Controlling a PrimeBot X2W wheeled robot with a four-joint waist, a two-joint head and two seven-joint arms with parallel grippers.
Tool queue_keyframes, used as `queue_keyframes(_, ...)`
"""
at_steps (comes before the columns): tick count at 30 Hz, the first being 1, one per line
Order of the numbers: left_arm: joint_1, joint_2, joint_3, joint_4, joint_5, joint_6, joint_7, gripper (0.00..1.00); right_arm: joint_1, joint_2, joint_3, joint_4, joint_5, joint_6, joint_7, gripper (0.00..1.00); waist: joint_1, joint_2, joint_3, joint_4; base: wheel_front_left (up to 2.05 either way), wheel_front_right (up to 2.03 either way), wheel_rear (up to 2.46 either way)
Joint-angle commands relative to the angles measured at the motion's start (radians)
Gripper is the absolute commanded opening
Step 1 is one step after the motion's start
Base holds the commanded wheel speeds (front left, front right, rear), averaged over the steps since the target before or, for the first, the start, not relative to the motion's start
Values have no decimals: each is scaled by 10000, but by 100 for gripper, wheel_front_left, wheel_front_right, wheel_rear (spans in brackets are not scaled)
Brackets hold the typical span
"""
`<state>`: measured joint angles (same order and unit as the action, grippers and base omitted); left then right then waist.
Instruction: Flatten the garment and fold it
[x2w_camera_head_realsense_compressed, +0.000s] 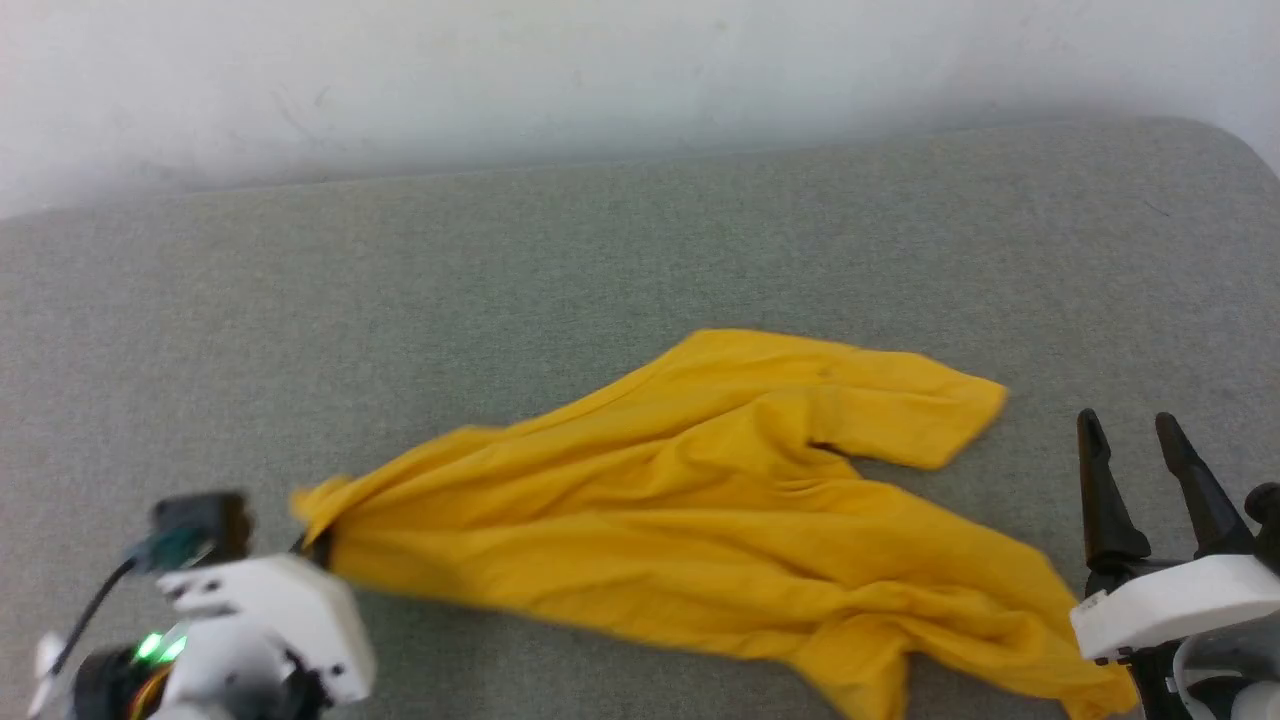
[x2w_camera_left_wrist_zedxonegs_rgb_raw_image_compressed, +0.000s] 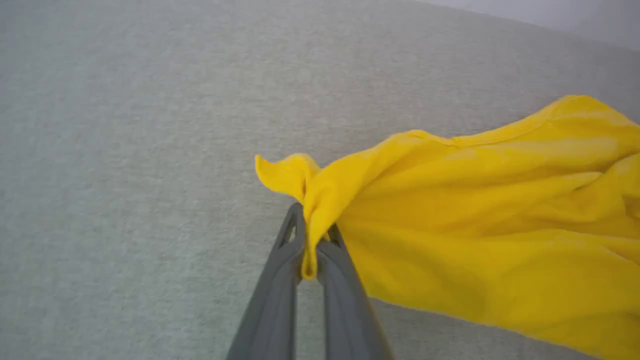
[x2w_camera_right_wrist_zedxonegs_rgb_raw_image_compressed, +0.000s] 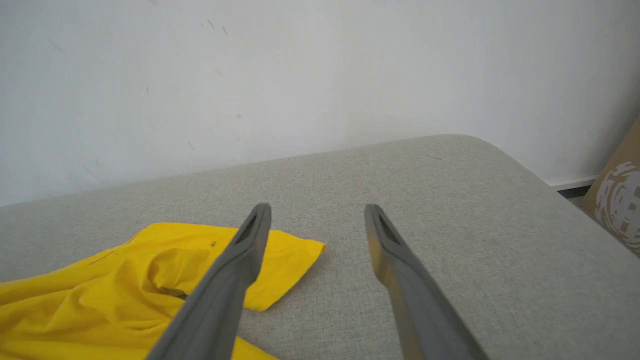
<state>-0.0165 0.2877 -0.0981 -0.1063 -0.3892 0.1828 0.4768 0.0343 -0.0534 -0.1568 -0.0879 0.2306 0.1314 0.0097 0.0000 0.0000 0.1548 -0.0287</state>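
Observation:
The garment (x2w_camera_head_realsense_compressed: 700, 510) is a bright yellow T-shirt lying crumpled and stretched across the grey padded surface (x2w_camera_head_realsense_compressed: 500, 270); its print is hidden. My left gripper (x2w_camera_head_realsense_compressed: 318, 545) is shut on the shirt's left corner, and in the left wrist view the two grey fingers (x2w_camera_left_wrist_zedxonegs_rgb_raw_image_compressed: 280, 280) pinch a bunched fold of the garment (x2w_camera_left_wrist_zedxonegs_rgb_raw_image_compressed: 475, 235). My right gripper (x2w_camera_head_realsense_compressed: 1135, 435) stands open beside the shirt's right edge, nothing between its fingers. In the right wrist view the open gripper (x2w_camera_right_wrist_zedxonegs_rgb_raw_image_compressed: 317, 215) sits above the surface with the garment (x2w_camera_right_wrist_zedxonegs_rgb_raw_image_compressed: 150, 275) to its left.
A white wall (x2w_camera_head_realsense_compressed: 600, 80) runs along the back of the grey surface, whose rounded corner (x2w_camera_right_wrist_zedxonegs_rgb_raw_image_compressed: 480, 150) is at the far right. A brown patterned object (x2w_camera_right_wrist_zedxonegs_rgb_raw_image_compressed: 620, 200) stands beyond that edge.

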Motion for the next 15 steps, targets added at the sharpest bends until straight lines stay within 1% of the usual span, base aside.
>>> queue_keyframes(1,483,121,405,-201,-113,335,14,0,76,29,18,-12,54,-7,26,100,0,0,31,70,0,0,0)
queue_keyframes(3,1141,82,880,-389,-261,741,24,0,64,30,31,-33,14,-7,36,100,0,0,70,118,0,0,0)
queue_keyframes(4,1360,20,1071,-354,-404,829,-38,0,53,30,40,-45,2,-7,44,100,0,0,91,133,0,0,0)
queue_keyframes(6,1632,-95,1205,-70,-658,791,-134,0,21,30,82,-62,-40,-7,73,100,0,0,134,153,0,0,0)
queue_keyframes(7,1651,-201,1236,115,-788,739,-269,13,0,30,110,-63,-55,-7,89,100,0,0,151,157,0,0,0)
queue_keyframes(8,1619,-320,1251,319,-906,673,-444,49,-20,30,137,-58,-60,-7,105,100,0,0,159,160,0,0,0)
queue_keyframes(9,1568,-414,1245,520,-987,596,-622,100,-35,30,157,-53,-65,-7,121,100,0,0,156,159,0,0,0)
queue_keyframes(12,1267,-632,1340,779,-1073,359,-1581,100,-44,31,194,-54,-93,-7,190,100,0,0,103,162,0,0,0)
queue_keyframes(15,1005,-765,1525,825,-967,17,-3173,100,-11,31,211,-47,-87,-7,285,100,0,0,-13,161,0,0,0)
